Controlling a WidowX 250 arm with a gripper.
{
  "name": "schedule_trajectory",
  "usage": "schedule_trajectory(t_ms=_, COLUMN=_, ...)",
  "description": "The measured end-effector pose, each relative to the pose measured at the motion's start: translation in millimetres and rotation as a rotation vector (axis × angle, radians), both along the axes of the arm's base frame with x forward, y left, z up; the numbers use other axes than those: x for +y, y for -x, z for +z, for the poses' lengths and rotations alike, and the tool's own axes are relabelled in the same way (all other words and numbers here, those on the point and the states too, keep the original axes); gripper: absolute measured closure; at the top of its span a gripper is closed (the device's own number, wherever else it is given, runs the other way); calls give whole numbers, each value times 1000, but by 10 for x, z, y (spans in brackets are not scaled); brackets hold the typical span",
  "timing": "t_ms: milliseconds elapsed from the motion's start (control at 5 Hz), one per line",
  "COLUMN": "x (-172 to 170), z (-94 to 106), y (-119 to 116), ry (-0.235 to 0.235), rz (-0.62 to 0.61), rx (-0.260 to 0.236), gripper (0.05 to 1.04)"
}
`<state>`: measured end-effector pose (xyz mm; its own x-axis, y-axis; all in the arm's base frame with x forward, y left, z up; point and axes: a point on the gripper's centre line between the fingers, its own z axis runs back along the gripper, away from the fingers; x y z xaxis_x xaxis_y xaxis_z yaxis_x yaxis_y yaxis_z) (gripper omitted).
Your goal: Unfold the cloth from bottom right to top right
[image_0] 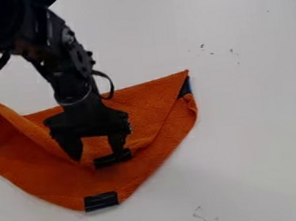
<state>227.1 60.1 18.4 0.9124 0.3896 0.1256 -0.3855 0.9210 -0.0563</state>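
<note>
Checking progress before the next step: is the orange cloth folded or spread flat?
Partly folded: the cloth has a black-patched corner over its middle, by the gripper.

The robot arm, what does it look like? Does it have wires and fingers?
The robot arm is all black, made of chunky joined parts with little round bumps along one edge. A thin black cable curves beside it. The tool is black too, with a wide body and two fingers.

The black WidowX 250 arm (67, 58) slants in from the upper left, its two-finger gripper (99, 156) pointing down with both fingers (72, 147) spread apart.
</note>
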Motion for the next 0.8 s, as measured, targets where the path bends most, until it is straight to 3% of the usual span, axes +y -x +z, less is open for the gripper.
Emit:
schedule_trajectory(t_ms=400, x=-2, z=-11, y=57, ry=11, rz=23, rx=-20, gripper=137)
schedule_trajectory(t_ms=800, x=-7, z=-23, y=46, ry=11, rz=20, rx=-36, gripper=691)
